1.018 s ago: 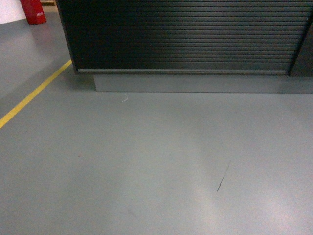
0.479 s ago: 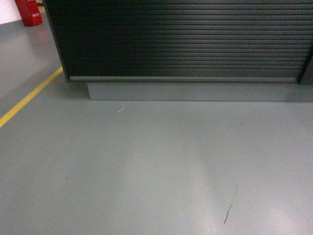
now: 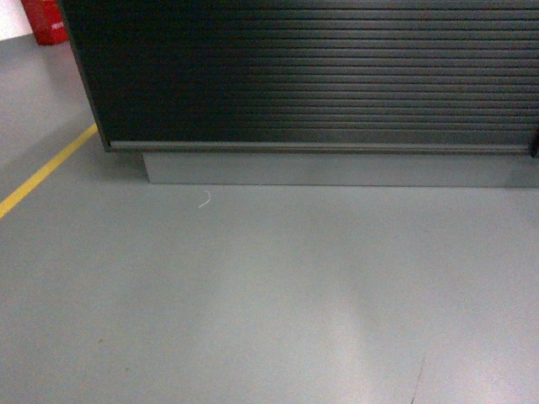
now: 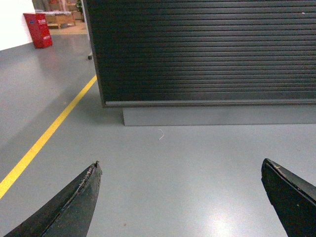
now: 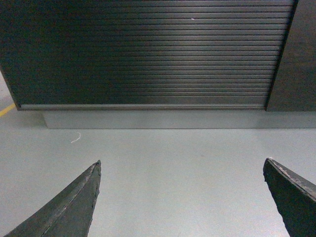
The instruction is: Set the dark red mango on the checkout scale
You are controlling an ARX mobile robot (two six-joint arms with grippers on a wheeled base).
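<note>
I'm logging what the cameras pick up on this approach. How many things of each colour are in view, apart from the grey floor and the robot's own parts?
Black: 1, the checkout, with a ribbed front
Red: 1, the red bin, far left
Yellow: 1, the yellow floor line
White: 1, the small white scrap on the floor by the plinth
Total: 4
</note>
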